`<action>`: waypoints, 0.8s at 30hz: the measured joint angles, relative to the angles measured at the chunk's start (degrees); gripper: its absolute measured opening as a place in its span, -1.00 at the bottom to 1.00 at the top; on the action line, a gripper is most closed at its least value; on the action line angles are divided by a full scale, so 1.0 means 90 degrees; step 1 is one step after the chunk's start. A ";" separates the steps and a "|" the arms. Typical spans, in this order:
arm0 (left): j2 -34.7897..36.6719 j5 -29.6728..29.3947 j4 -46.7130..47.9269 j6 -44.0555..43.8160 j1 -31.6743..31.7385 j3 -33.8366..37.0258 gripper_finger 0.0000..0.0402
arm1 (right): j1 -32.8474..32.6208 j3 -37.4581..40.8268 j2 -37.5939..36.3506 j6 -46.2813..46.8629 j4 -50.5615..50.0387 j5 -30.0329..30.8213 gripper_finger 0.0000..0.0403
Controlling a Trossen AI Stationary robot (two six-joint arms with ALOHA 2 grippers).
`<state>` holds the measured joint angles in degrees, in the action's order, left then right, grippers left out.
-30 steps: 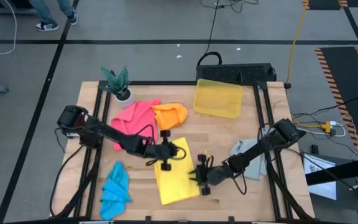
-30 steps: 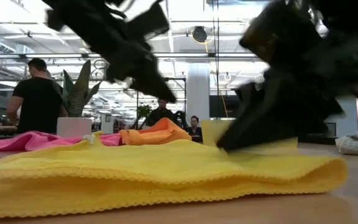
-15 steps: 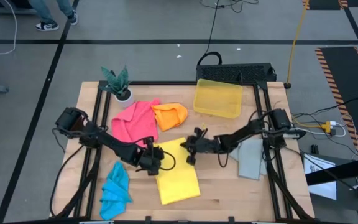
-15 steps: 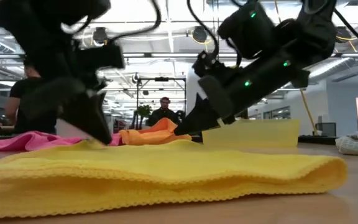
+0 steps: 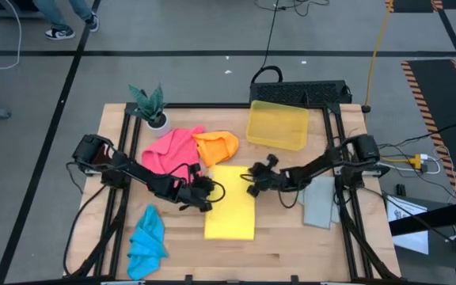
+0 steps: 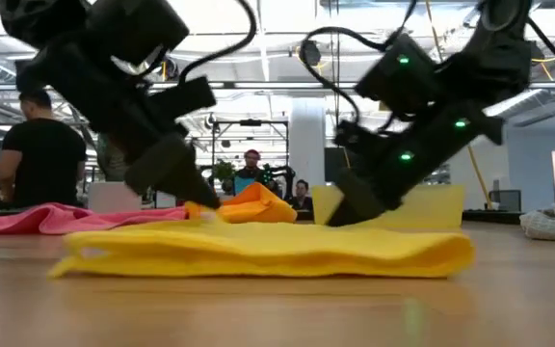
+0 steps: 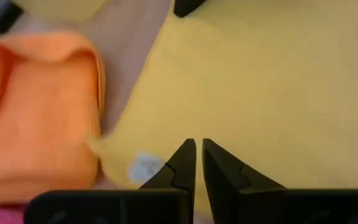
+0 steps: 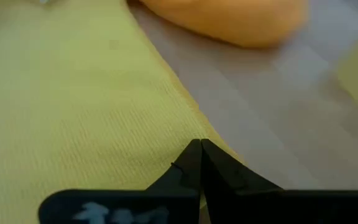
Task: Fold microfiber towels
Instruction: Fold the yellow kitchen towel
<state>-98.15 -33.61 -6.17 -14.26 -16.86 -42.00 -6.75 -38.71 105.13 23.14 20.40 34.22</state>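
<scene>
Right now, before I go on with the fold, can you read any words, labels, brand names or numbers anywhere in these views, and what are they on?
No readable text in any view.
Yellow towel: a small pale tag near its corner, too blurred to read.
Yellow bin: no marking visible.

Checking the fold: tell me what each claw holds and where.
Only the right claw pinches the yellow towel at its far edge: left claw holds nothing, shut near the corner by the orange towel, right claw at the opposite corner.
</scene>
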 joint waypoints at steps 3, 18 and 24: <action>0.0007 0.0013 -0.0031 0.0147 -0.0029 -0.0219 -0.84 | -0.0069 0.0579 -0.0610 0.0122 -0.0147 0.0392 -1.00; -0.0014 0.0066 -0.0411 0.0216 -0.0866 -0.0342 -0.84 | -0.2293 0.0193 -0.1326 -0.0969 0.0808 -0.0303 -1.00; -0.0017 0.0066 -0.0564 0.0113 -0.1231 -0.0345 -0.84 | -0.2814 -0.0839 0.0160 -0.1549 0.1595 -0.0991 -0.97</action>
<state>-98.30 -33.01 -11.25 -13.24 -27.94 -45.10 -32.08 -46.26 106.56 9.20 34.76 25.30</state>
